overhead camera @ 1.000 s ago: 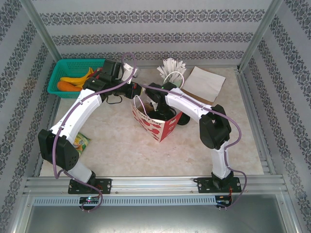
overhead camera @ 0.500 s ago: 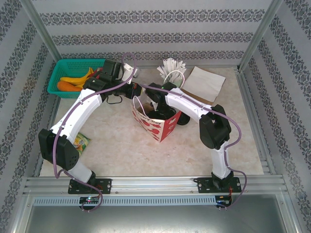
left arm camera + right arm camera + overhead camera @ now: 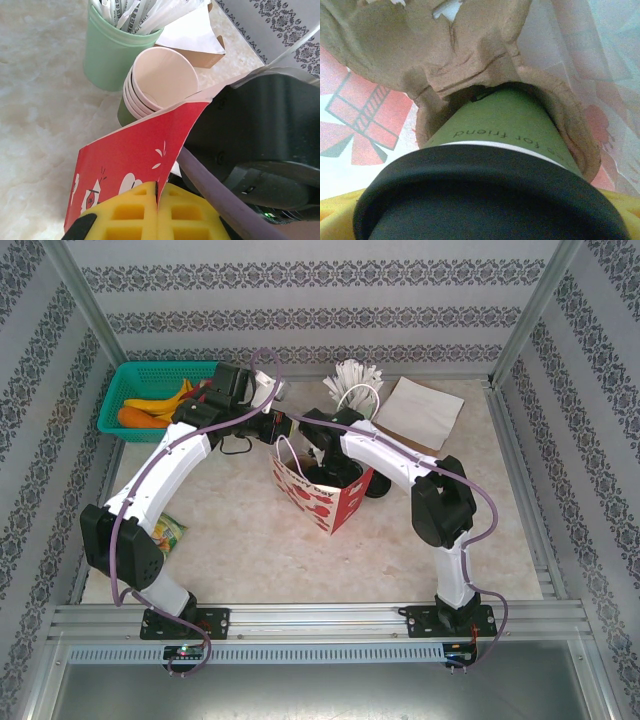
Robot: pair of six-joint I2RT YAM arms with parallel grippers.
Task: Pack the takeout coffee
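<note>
There's the green cup (image 3: pixel 505 125), dark lettering round its wall, black lid (image 3: pixel 485 190) on, sitting in a well of the brown pulp tray (image 3: pixel 480 45) inside the red-and-white bag (image 3: pixel 325 502). The right pincer (image 3: pixel 480 227) spreads wide beside the lid; the left pincer (image 3: pixel 157 202) pinches the bag's top edge.

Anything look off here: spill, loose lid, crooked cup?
Nothing stands out. The green cup sits in a well of the pulp tray inside the bag, black lid on, no spill visible. The left gripper pinches the bag's rim.
</note>
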